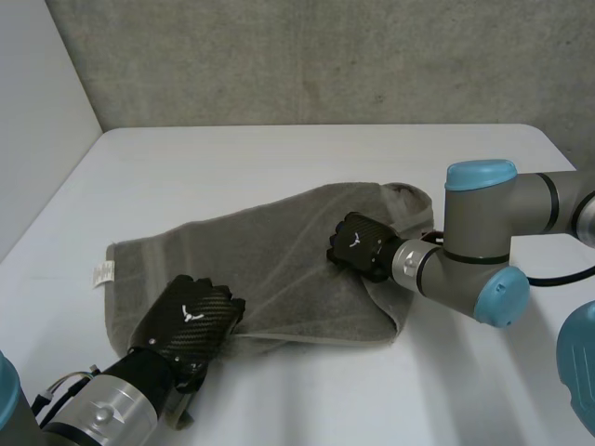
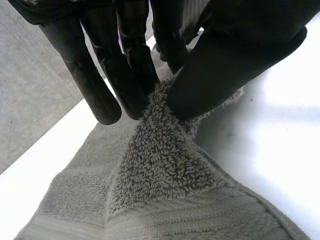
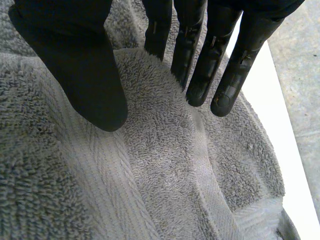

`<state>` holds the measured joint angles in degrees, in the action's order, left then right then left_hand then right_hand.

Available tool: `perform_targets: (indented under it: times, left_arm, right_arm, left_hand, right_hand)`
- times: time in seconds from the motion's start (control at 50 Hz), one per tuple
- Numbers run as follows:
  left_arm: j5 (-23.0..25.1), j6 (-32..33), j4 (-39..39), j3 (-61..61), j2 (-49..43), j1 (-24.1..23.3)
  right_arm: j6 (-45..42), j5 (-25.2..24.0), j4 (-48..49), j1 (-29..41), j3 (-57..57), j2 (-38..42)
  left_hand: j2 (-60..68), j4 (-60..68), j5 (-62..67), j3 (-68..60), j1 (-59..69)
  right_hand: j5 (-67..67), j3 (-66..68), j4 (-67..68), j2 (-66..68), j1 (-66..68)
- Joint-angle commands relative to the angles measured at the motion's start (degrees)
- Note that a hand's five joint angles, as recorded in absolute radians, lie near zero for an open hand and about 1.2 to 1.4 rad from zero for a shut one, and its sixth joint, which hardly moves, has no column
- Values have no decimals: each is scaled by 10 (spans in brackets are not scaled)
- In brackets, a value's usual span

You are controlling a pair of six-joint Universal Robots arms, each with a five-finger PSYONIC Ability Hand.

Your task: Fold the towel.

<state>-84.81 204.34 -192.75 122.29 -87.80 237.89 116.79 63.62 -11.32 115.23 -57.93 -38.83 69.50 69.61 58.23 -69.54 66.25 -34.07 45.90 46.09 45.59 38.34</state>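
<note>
The grey towel (image 1: 270, 251) lies rumpled across the middle of the white table (image 1: 279, 158), its right end doubled over on itself. At the lower left of the frame the left hand (image 1: 191, 321) holds the towel's near edge up off the table, fingers and thumb pinching up a tuft of cloth. The right hand (image 1: 358, 243) is over the doubled right end, fingers straight and thumb spread wide, holding nothing.

In the head view the left hand (image 1: 191, 321) covers part of the near edge of the towel (image 1: 270, 246) and its own fingertips, and the right hand (image 1: 358, 243) hides its fingers and the cloth beneath it. The white label (image 1: 102, 271) at the towel's corner is too small to read — the left arm (image 1: 93, 413) and the right arm (image 1: 502, 223) run off the picture's edges.
</note>
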Motion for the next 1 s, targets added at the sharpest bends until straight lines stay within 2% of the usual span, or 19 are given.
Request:
perform_targets:
  times: [0.02, 0.14, 0.18, 0.2, 0.22, 0.3, 0.36, 0.46, 0.5, 0.52, 0.56, 0.58, 0.62, 0.64, 0.68, 0.74, 0.78, 0.86, 1.0]
  left_arm:
    - [0, 0, 0, 2, -3, 12]
    - [0, 0, -1, 1, -14, 18]
    - [0, 0, -1, 0, -17, 20]
    - [0, 0, -2, 0, -19, 20]
    - [0, 0, -2, 0, -19, 20]
    - [0, 0, -2, -5, -22, 29]
    - [0, 0, -2, -16, -19, 43]
    - [-3, 0, 1, -58, -8, 65]
    - [-4, 0, 2, -79, 7, 73]
    - [-4, 0, 4, -101, 27, 82]
    - [-2, 0, 8, -130, 46, 97]
    - [-2, 0, 8, -130, 47, 97]
    - [0, 0, 26, -182, 63, 114]
    - [0, 0, 26, -182, 63, 114]
    - [2, -1, 70, -233, 74, 122]
    - [2, -2, 98, -256, 73, 124]
    - [3, -1, 154, -289, 67, 125]
    - [27, -2, 221, -295, 17, 127]
    - [62, -1, 266, -279, -82, 122]
  right_arm:
    - [0, 0, 5, -8, -1, -2]
    - [1, 0, 6, -12, -3, -8]
    - [2, 1, 6, -17, -4, -13]
    - [2, 1, 6, -17, -4, -13]
    - [2, 1, 6, -20, -7, -19]
    - [7, 1, 6, -31, -11, -37]
    - [21, 9, 5, -47, -17, -69]
    - [107, 34, -2, -72, -20, -140]
    - [168, 46, -10, -97, -29, -212]
    - [168, 46, -10, -97, -29, -213]
    - [194, 51, -52, -125, -41, -283]
    - [194, 51, -52, -125, -41, -283]
    - [193, 53, -116, -153, -44, -339]
    - [193, 53, -116, -153, -44, -339]
    - [188, 55, -184, -170, -47, -385]
    - [179, 55, -213, -173, -51, -406]
    - [151, 55, -255, -172, -66, -428]
    - [108, 58, -278, -166, -119, -429]
    - [95, 61, -278, -149, -170, -372]
  left_hand:
    - [99, 97, 111, -98, 131]
    - [99, 97, 111, -98, 131]
    - [99, 97, 111, -98, 131]
    - [99, 97, 111, -98, 131]
    - [99, 97, 111, -98, 131]
    - [105, 104, 118, -105, 137]
    - [105, 104, 118, -105, 138]
    - [105, 104, 118, -105, 138]
    - [105, 104, 118, -105, 138]
    - [105, 104, 118, -105, 138]
    - [105, 104, 118, -105, 138]
    - [105, 104, 118, -105, 138]
    - [105, 104, 118, -105, 138]
    - [105, 104, 118, -105, 138]
    - [105, 104, 118, -105, 138]
    - [105, 104, 118, -105, 138]
    - [105, 104, 118, -105, 138]
    - [105, 104, 118, -105, 138]
    - [105, 104, 118, -105, 138]
  right_hand:
    - [-86, 67, 66, 71, 143]
    - [-101, 83, 81, 86, 158]
    - [-220, 201, 199, 204, 277]
    - [-220, 202, 200, 205, 278]
    - [-334, 315, 313, 318, 391]
    - [-359, 341, 339, 344, 417]
    - [-359, 341, 339, 344, 417]
    - [-359, 341, 339, 344, 417]
    - [-359, 341, 339, 344, 417]
    - [-359, 341, 339, 344, 417]
    - [-359, 341, 339, 344, 417]
    - [-359, 341, 339, 344, 417]
    - [-359, 341, 339, 344, 417]
    - [-359, 341, 339, 344, 417]
    - [-359, 341, 339, 344, 417]
    - [-359, 341, 339, 344, 417]
    - [-359, 341, 339, 344, 417]
    - [-359, 341, 339, 344, 417]
    - [-359, 341, 339, 344, 417]
